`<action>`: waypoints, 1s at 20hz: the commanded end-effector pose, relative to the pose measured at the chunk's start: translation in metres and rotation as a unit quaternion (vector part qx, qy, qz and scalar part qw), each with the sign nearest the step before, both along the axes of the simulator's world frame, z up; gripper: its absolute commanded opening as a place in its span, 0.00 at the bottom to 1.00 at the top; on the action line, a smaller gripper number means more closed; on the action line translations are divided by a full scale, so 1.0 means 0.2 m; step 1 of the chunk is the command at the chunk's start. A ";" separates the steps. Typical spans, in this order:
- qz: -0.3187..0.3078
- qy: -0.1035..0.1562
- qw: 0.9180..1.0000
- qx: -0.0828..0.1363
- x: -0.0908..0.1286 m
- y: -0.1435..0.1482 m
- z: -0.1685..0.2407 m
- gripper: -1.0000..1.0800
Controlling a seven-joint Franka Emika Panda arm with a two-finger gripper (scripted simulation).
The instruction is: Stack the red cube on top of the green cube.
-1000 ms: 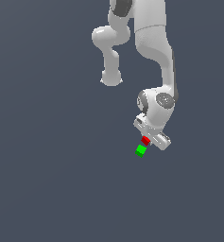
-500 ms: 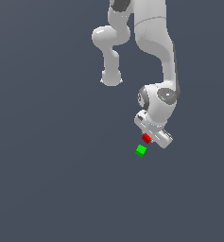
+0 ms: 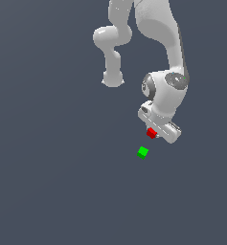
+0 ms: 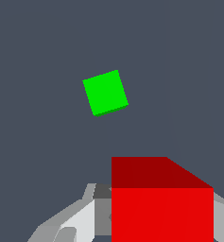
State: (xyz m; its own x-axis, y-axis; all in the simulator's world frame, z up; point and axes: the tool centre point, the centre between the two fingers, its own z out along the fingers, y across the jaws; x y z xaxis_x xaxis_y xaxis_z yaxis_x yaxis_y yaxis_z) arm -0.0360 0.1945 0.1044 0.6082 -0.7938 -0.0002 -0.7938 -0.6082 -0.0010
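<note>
The red cube (image 3: 151, 133) was a small, plain, bright-red block with flat unmarked faces, far smaller than the gripper (image 3: 155, 132) that carried it. It sat tucked under the white gripper body, pinched between the fingers (image 4: 78, 222), which were closed in to the cube's width. In the wrist view the red cube (image 4: 161, 198) filled the near part of the picture, its top face a brighter red than its side, and its lower part was cut off by the picture's edge. The left-hand finger showed plainly beside it, and part of the other showed at the right edge.

The green cube (image 3: 142, 152) was the same size, plain bright green, lying alone on the dark grey floor (image 3: 48, 182), just nearer and slightly toward the exterior view's left of the red one, not touching it. From the wrist it sat turned at a slight angle (image 4: 105, 92).

Open floor lay all round the green cube.
</note>
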 end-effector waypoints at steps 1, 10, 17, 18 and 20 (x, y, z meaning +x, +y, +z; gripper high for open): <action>0.000 0.000 1.000 0.000 0.00 0.00 0.05 0.00; 0.000 0.000 1.000 0.000 0.02 -0.01 0.06 0.00; 0.000 0.000 1.000 0.000 0.13 -0.09 -0.04 0.00; 0.000 0.000 1.000 0.000 0.15 -0.10 -0.06 0.00; 0.000 0.000 1.000 0.000 0.20 -0.13 -0.10 0.00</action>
State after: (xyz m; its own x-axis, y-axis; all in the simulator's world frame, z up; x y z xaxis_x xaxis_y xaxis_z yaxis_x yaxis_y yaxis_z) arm -0.0040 0.1728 0.0908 0.6088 -0.7933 -0.0001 -0.7933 -0.6088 -0.0003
